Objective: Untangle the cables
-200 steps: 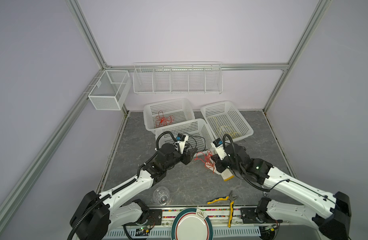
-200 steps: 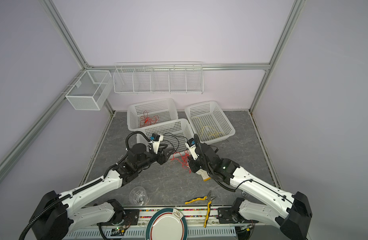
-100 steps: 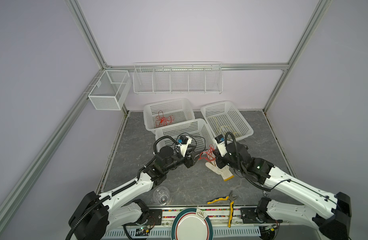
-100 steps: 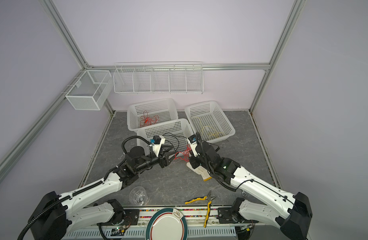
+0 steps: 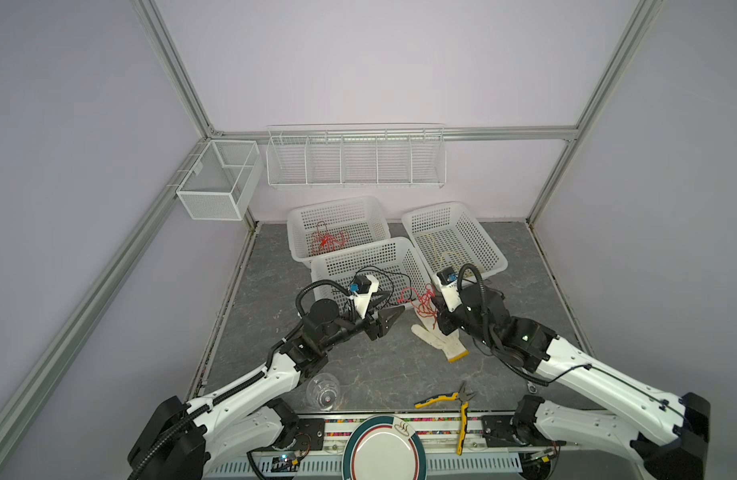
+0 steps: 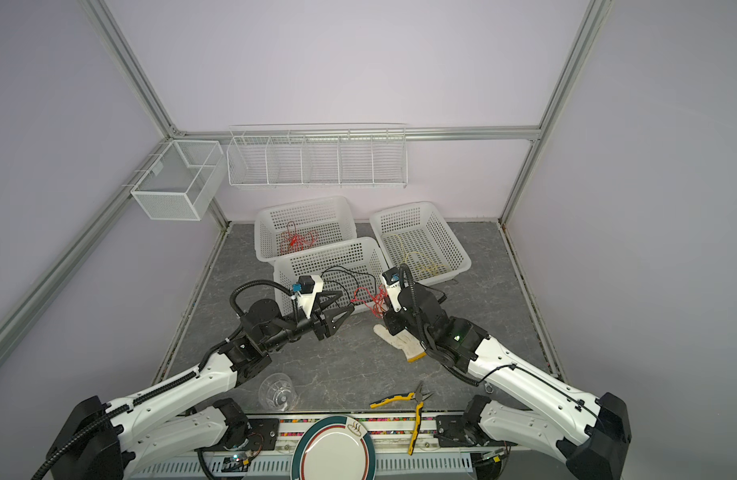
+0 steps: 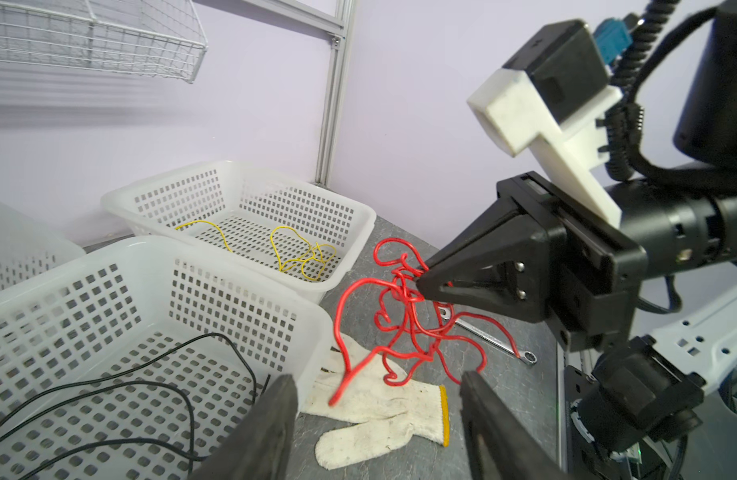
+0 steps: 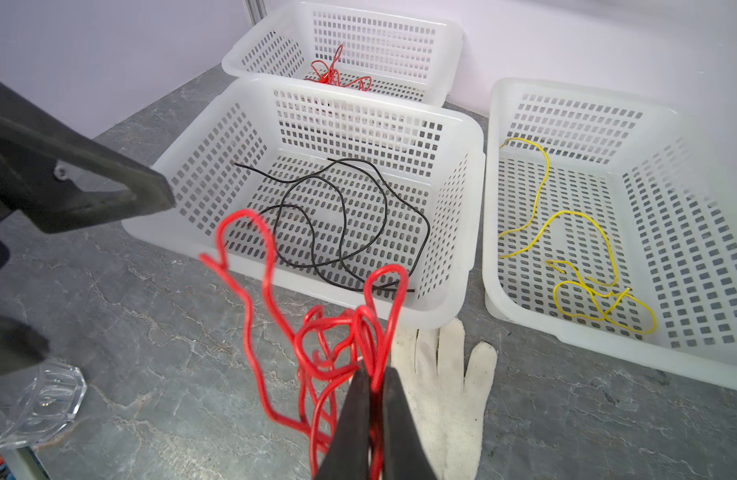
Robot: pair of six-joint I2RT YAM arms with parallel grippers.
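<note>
Tabletop: left gripper now wider, apparently off red cables

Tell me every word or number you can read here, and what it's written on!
No words or numbers can be read anywhere.
Plate: a small wavy mark on its rim, a picture and not letters.
Strip along the front edge: tiny coloured marks, too small to read.
Camera on the right arm's wrist: what looks like a small "+".
</note>
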